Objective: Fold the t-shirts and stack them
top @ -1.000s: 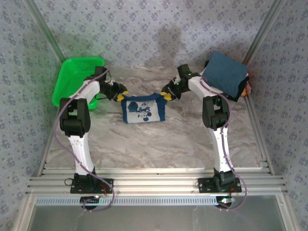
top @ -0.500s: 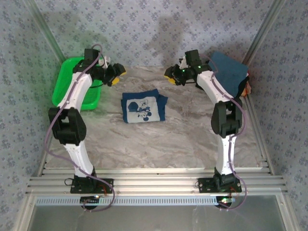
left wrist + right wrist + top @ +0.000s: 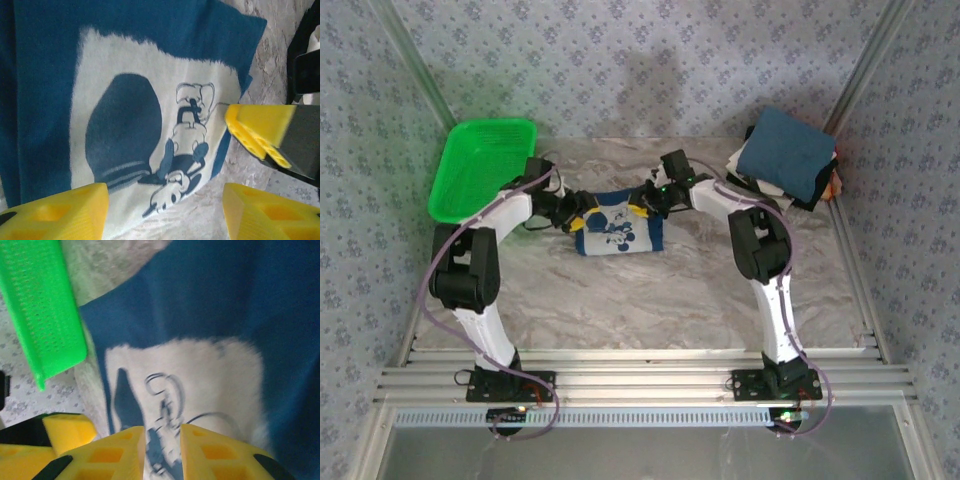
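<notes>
While both arms reached in over the counter (image 3: 650,290), the folded navy t-shirt (image 3: 617,228) lay flat at the centre of the overhead frame, print side up. The left end effector (image 3: 576,207) sat at its upper-left corner and the right end effector (image 3: 641,208) at its upper-right. In the left wrist view the yellow fingers (image 3: 55,212) stood spread wide at the bottom of the frame, the pale print between them and nothing pinched. In the right wrist view the fingers (image 3: 120,450) were drawn close, just a slim gap above the print; whether cloth was nipped there, I couldn't tell. The finished stack of t-shirts (image 3: 785,158), teal on top, waited at the upper right, well apart, and the green basket (image 3: 480,165) sat at the upper left.

That shirt looked light, soft and floppy. Lifted by one corner, it would likely sag and unfold. The better hold seemed to be both top corners together, catching every layer.
</notes>
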